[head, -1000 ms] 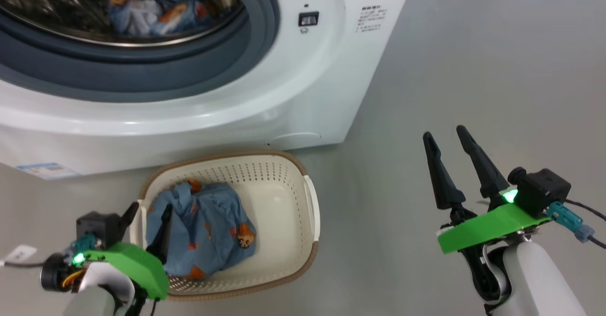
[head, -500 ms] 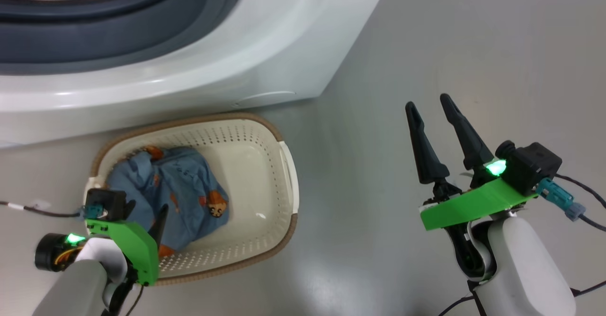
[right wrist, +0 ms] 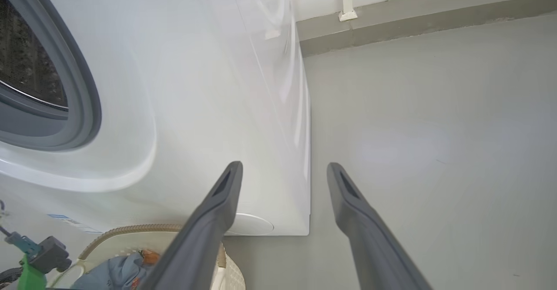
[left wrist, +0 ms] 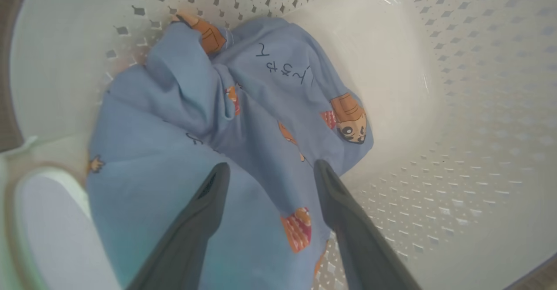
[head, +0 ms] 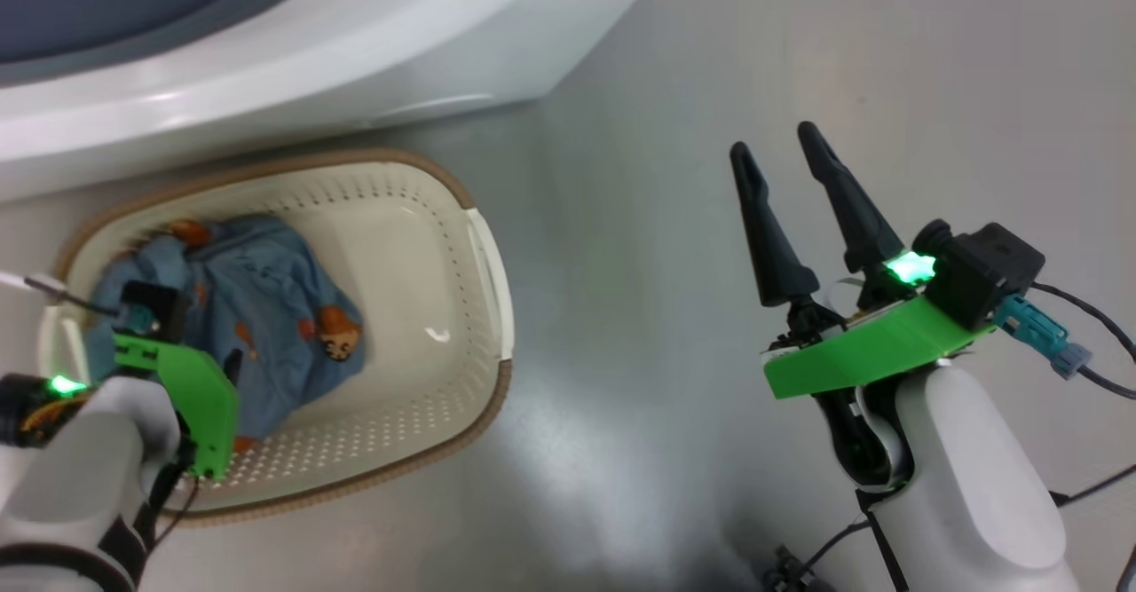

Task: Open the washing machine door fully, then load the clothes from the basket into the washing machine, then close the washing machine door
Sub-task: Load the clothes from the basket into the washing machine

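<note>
Left gripper (left wrist: 270, 165) noted spread over blue cloth (left wrist: 174, 151) in basket (head: 484, 255); contact possibly made, unclear. Right gripper (head: 774, 141) spread, empty, over floor (head: 639, 326) at right.

Below me, the grey floor (head: 710, 86) carries the washing machine (head: 311, 59), with the basket (head: 444, 308) standing just before its front.
</note>
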Available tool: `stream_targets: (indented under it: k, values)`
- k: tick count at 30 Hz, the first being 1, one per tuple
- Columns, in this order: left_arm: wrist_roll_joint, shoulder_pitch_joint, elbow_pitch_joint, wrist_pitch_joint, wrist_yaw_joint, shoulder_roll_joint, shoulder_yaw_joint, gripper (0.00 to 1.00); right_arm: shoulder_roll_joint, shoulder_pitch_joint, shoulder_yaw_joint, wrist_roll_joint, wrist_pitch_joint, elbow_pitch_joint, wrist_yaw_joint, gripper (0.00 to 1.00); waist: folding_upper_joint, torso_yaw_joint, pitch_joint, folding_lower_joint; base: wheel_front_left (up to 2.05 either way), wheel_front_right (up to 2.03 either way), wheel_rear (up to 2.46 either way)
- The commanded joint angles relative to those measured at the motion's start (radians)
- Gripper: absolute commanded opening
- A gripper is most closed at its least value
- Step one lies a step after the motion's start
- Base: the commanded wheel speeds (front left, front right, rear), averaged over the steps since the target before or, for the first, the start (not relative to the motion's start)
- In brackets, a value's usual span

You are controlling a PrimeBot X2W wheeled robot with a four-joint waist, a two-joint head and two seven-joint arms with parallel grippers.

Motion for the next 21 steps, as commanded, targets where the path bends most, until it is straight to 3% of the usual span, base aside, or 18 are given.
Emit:
stream_targets:
  k: [1,10,21]
  values:
    - [0.01,-0.022,0.018,0.007,-0.001,0.039,0.012,1.0,0.011,0.002,0.032,0.019,-0.008,-0.026,0.001,1.0,0.0,-0.043,0.054,0.0,0.0,0.0,0.0]
    - [0.049,-0.106,0.124,0.095,0.022,0.061,-0.034,1.0,0.011,-0.019,0.069,0.063,-0.008,-0.046,0.001,1.0,0.0,-0.093,0.125,0.0,0.0,0.0,0.0]
    - [0.064,-0.141,0.146,0.168,0.012,0.052,-0.08,1.0,0.011,-0.036,0.096,0.081,-0.008,-0.052,0.001,1.0,0.0,-0.116,0.17,0.0,0.0,0.0,0.0]
